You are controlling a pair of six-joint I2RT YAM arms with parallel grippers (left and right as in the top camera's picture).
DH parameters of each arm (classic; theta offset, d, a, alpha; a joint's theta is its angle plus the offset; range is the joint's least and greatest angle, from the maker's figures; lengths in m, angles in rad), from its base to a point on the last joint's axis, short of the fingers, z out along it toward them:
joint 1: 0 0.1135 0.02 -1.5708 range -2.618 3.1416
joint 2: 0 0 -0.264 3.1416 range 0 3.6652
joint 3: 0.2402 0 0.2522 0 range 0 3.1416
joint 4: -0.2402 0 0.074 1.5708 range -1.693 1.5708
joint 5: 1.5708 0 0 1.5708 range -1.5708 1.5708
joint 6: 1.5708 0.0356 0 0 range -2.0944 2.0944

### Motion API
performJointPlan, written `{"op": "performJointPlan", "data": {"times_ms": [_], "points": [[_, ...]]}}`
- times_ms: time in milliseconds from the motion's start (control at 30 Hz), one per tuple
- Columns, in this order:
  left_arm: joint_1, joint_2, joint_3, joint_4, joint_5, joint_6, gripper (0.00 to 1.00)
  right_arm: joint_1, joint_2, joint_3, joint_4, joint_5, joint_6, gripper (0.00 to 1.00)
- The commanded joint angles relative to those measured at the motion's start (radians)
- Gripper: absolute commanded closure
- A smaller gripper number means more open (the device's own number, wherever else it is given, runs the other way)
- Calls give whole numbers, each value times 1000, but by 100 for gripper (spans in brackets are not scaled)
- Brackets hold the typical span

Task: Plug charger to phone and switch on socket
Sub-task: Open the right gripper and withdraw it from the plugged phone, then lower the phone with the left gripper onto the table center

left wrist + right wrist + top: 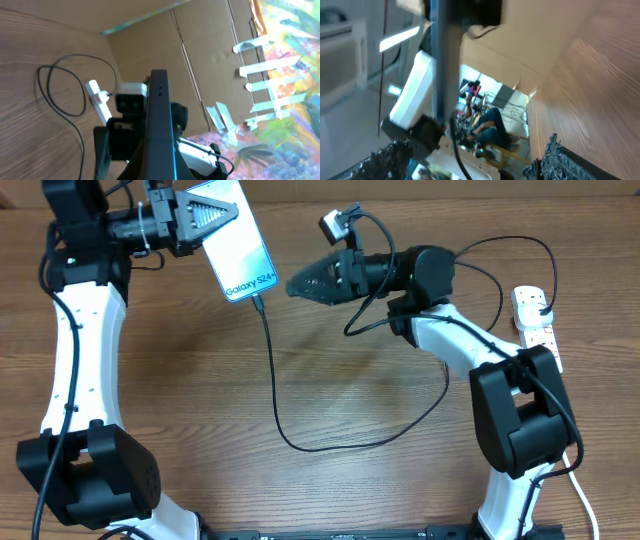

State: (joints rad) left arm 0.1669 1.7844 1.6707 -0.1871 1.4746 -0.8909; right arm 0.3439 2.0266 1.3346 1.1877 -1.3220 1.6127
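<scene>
Overhead, phone (240,255) is held by left claw (215,218), clamped on its top end. Charger (274,380) tip is seen at phone's btm edge, w/ cable looped across counter (350,400) twd socket (535,320) at right edge. Right claw (295,284) is spread open just beside phone, nothing gripped.

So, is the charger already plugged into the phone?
Yes, the charger tip sits in the bottom edge of the phone.

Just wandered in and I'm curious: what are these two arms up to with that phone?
The left claw grips the phone. The thin black charger seems to be plugged into its lower end already. The right claw hangs open just beside it, holding nothing. The white socket on the right is untouched.
</scene>
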Motion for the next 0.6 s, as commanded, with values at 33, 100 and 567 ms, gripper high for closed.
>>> {"op": "performJointPlan", "data": {"times_ms": [33, 100, 567], "points": [[5, -11, 14, 4, 27, -14, 96, -85, -6, 8, -214, -46, -129, 14], [5, -11, 15, 4, 14, -14, 96, -121, -6, 8, -418, -40, -242, 14], [-31, -11, 13, -16, -25, 43, 96, -150, -6, 8, -1518, 451, -951, 13]]}}
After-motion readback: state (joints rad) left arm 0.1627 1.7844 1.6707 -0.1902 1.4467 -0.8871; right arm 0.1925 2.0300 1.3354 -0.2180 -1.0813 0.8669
